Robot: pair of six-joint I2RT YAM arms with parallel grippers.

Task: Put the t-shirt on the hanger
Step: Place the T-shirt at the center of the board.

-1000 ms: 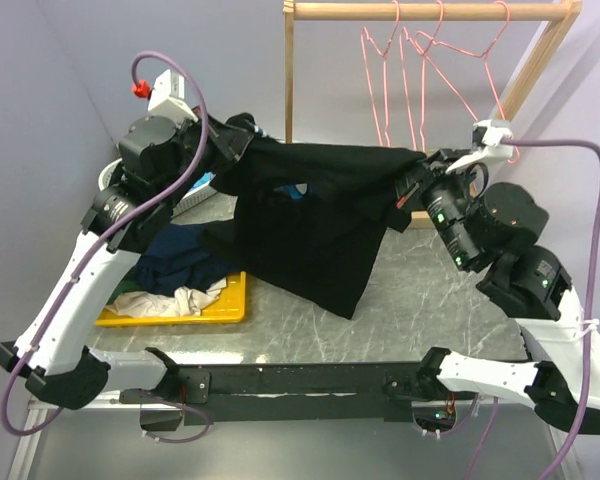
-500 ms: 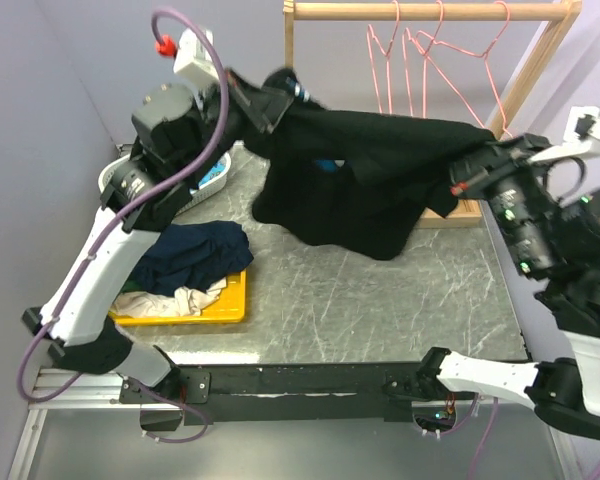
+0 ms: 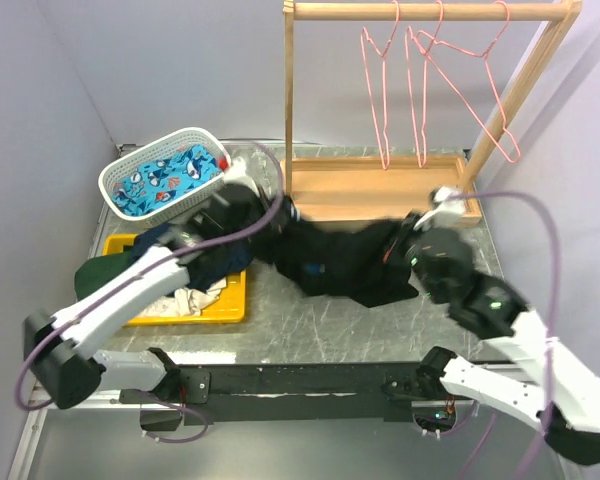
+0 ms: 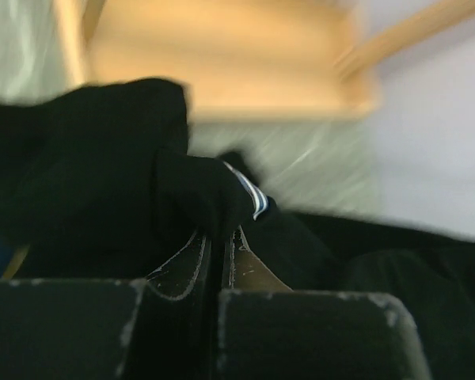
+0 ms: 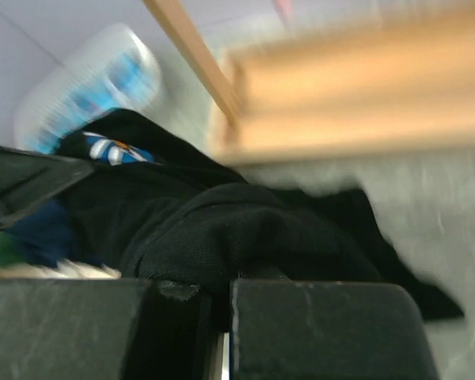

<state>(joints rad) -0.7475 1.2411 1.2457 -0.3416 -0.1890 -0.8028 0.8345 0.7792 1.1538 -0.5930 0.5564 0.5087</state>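
Observation:
The black t-shirt (image 3: 345, 262) hangs bunched above the table in front of the wooden rack, stretched between both grippers. My left gripper (image 3: 270, 222) is shut on its left end; in the left wrist view the fabric (image 4: 142, 174) is pinched between the closed fingers. My right gripper (image 3: 408, 240) is shut on its right end; the right wrist view shows black cloth (image 5: 253, 229) clamped in the jaws. Three pink wire hangers (image 3: 420, 80) hang from the rack's top bar, well above the shirt.
The wooden rack has a tray base (image 3: 380, 190) just behind the shirt and a post (image 3: 288, 100) at its left. A white basket (image 3: 165, 175) with patterned cloth stands at the back left. A yellow tray (image 3: 220, 305) with navy and other garments lies at the left.
Both grippers have dropped from high in the air down towards the table, lowering the spread t-shirt towards the table in front of the rack base.

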